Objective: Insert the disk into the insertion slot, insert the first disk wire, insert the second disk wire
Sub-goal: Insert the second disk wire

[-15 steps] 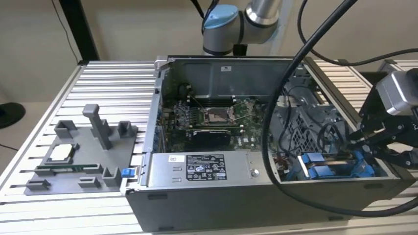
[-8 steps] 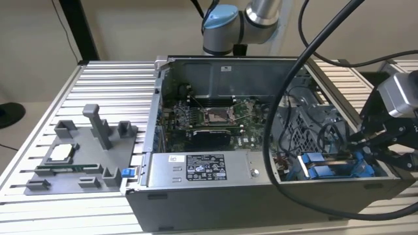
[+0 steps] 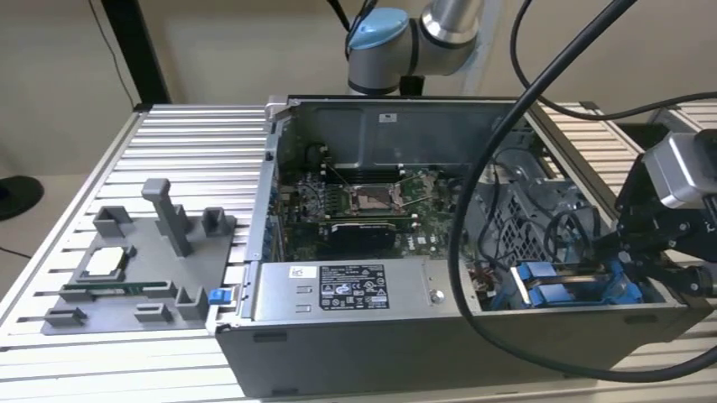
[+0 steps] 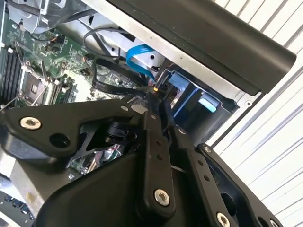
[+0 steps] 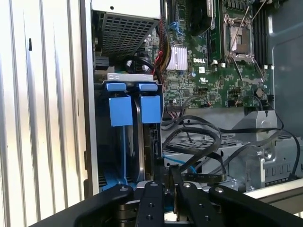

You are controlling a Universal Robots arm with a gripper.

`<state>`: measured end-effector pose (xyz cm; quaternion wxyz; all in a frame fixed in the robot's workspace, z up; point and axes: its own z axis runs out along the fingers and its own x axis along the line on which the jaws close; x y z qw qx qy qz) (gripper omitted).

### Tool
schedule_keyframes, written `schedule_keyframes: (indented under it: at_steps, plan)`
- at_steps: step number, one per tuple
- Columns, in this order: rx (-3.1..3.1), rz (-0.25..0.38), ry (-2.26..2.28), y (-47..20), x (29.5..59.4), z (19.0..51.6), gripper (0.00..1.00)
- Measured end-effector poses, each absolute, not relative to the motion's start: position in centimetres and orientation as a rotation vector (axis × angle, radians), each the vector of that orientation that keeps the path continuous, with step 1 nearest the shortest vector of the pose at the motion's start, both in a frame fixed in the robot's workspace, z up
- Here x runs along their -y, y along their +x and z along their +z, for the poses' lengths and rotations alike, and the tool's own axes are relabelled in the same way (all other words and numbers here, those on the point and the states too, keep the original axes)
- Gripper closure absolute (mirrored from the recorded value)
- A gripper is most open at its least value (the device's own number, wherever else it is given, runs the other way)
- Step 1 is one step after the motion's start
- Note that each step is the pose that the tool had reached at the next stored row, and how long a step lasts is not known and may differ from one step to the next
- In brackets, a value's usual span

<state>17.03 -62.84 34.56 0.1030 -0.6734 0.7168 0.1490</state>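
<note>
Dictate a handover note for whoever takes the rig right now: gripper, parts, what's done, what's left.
Gripper: shut on a black wire by its plug end, right at the drive bay.
Disk: in its blue frame, sitting inside the slot at the case's corner on the exterior view's right.
Done: disk appears inserted.
Left: the held wire does not look plugged in yet; the other wire's state cannot be told.

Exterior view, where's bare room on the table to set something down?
Free: ribbed table behind the grey fixture, left of the case, and the strip in front of the fixture. Crowded: inside the case, and around the end effector at its right.
</note>
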Motion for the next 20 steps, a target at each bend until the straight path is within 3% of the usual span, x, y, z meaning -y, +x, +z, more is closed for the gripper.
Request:
schedule_keyframes:
  at_steps: [15,20]
  plan:
    - [-2.114,0.441,-1.986,14.4,62.8,35.1,1.0]
    - [-2.16,0.365,-2.027,13.8,62.8,35.1,1.0]
